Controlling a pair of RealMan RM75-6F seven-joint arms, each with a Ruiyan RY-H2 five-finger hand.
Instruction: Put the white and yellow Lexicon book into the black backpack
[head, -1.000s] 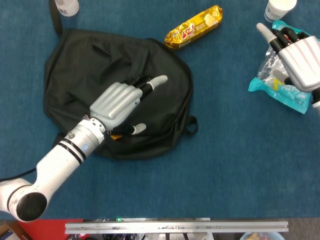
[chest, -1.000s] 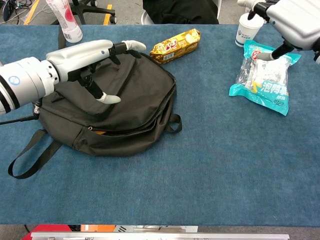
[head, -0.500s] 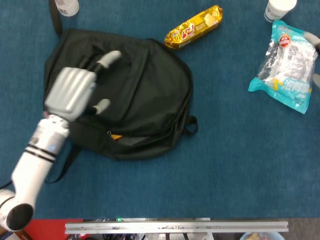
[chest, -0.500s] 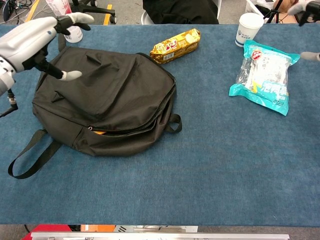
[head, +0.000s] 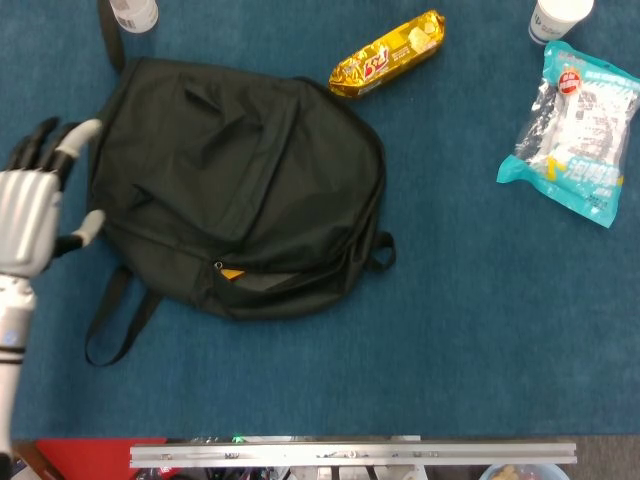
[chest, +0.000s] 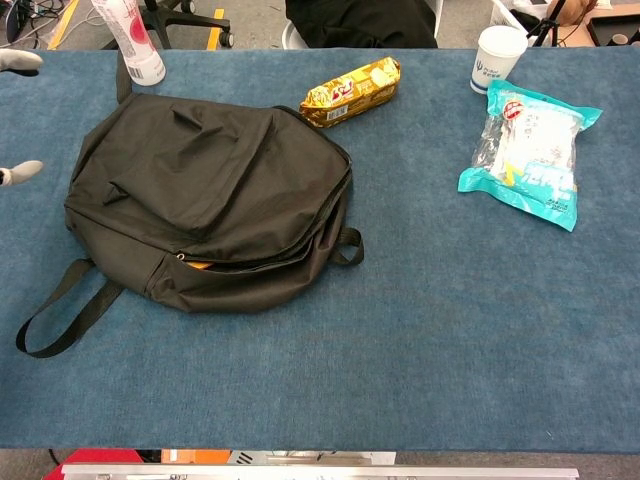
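Observation:
The black backpack (head: 235, 185) lies flat on the blue table, also seen in the chest view as the backpack (chest: 210, 190). A narrow gap in its front zipper shows a sliver of yellow-orange (head: 231, 273) inside; the same sliver (chest: 198, 265) shows in the chest view. I cannot tell whether that is the book; no book lies in the open. My left hand (head: 30, 215) hovers left of the backpack, fingers spread, holding nothing. Only its fingertips (chest: 20, 172) show at the chest view's left edge. My right hand is out of both views.
A gold snack pack (head: 388, 53) lies beyond the backpack. A teal and clear snack bag (head: 575, 130) sits at the right, a paper cup (head: 558, 15) behind it. A bottle (chest: 130, 40) stands at the far left. The backpack's strap (head: 115, 320) loops toward the near left.
My left hand has moved from above the backpack and swung left to the table's edge. My right hand has withdrawn from above the teal bag and left both views.

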